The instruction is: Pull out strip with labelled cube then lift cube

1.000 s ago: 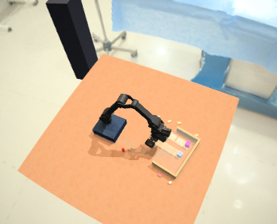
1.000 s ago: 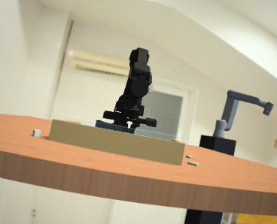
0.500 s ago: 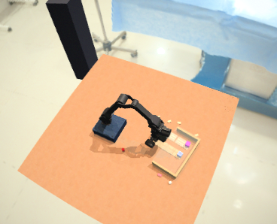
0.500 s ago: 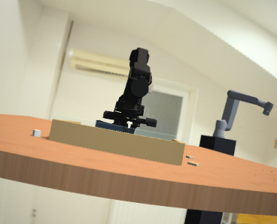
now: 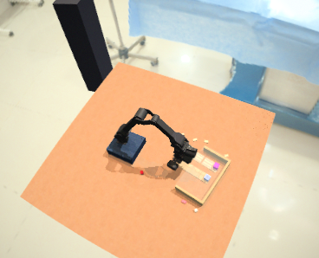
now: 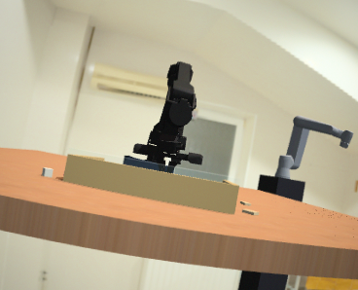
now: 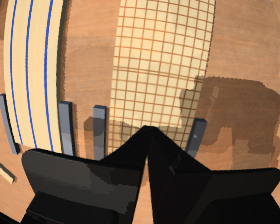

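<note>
Orange table (image 5: pixel 74 182), top view: gripper (image 5: pixel 173 164) pressed together, empty, at tray (image 5: pixel 213 183) mouth; cubes beyond. Exterior view: tray wall hides strips. Wrist view: grid strip (image 7: pixel 167 36) runs lengthwise straight ahead, striped strip (image 7: pixel 38 50) left

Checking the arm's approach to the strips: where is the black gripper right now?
In the top view the black gripper, shut and empty, sits low at the open near edge of the tan wooden tray, right of the dark blue base.
</note>
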`<state>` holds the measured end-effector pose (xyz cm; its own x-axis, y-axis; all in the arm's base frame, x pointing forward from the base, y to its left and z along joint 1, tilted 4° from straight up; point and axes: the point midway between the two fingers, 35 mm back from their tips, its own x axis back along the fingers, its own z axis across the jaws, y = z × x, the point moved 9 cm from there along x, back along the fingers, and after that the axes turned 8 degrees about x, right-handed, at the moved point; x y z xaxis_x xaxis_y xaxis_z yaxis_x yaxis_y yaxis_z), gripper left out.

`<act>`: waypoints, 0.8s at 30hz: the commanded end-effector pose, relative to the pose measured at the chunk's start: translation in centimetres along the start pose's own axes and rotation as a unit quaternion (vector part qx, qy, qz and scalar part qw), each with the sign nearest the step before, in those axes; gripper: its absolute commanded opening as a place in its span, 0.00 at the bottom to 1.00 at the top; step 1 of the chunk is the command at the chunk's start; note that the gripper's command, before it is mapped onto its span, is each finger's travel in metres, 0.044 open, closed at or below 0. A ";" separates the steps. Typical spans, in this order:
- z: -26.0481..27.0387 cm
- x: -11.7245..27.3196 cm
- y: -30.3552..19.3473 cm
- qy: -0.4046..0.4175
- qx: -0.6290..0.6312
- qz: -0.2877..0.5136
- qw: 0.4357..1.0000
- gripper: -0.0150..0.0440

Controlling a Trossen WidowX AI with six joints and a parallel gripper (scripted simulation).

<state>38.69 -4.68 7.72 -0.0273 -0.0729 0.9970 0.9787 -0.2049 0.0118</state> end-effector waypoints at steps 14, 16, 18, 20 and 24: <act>0.0 -0.4 0.1 -0.002 -0.003 0.000 1.000 0.25; 0.0 -0.4 0.1 -0.002 -0.003 0.000 1.000 0.25; 0.0 -0.4 0.1 -0.002 -0.003 0.000 1.000 0.25; 0.0 -0.5 0.1 -0.002 -0.003 0.000 1.000 0.25; 0.0 -0.5 -0.3 -0.002 -0.003 0.000 1.000 0.25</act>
<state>38.68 -4.66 7.60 -0.0291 -0.0715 0.9970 0.9786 -0.2055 0.0138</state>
